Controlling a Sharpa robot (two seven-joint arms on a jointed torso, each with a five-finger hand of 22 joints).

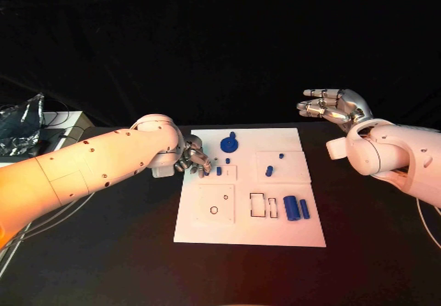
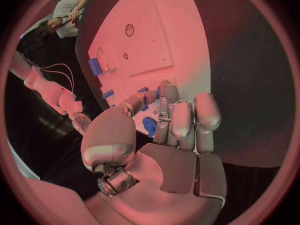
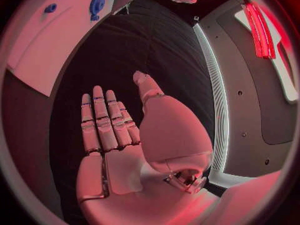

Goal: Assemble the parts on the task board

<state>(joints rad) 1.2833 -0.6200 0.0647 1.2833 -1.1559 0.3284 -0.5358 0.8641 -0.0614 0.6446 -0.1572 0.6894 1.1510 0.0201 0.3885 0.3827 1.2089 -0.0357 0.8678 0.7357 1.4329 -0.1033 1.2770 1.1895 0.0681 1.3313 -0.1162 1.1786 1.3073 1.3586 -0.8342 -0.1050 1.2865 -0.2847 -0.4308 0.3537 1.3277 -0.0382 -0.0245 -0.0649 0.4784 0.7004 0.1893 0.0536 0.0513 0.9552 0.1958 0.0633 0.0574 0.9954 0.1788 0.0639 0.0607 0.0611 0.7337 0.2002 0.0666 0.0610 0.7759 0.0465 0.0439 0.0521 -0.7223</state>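
The white task board (image 1: 248, 229) lies in the middle of the black table. On it lie a round blue part (image 1: 229, 144), small blue pegs (image 1: 269, 171) and two blue cylinders (image 1: 296, 208). My left hand (image 1: 195, 159) hovers over the board's left edge with its fingers curled downward. In the left wrist view, the thumb and fingers of my left hand (image 2: 169, 130) come close together at a small blue peg (image 2: 145, 97); whether they hold it is hidden. The round part (image 2: 150, 126) lies just beyond that hand. My right hand (image 1: 332, 105) is raised past the board's far right corner, fingers spread and holding nothing (image 3: 119, 140).
A clear plastic bag (image 1: 23, 121) and a white box (image 1: 69, 121) with cables sit off the table's left side. The board has rectangular slots (image 1: 257, 205) and a raised square with a hole (image 1: 214, 209). Bare black table (image 1: 110, 255) surrounds the board.
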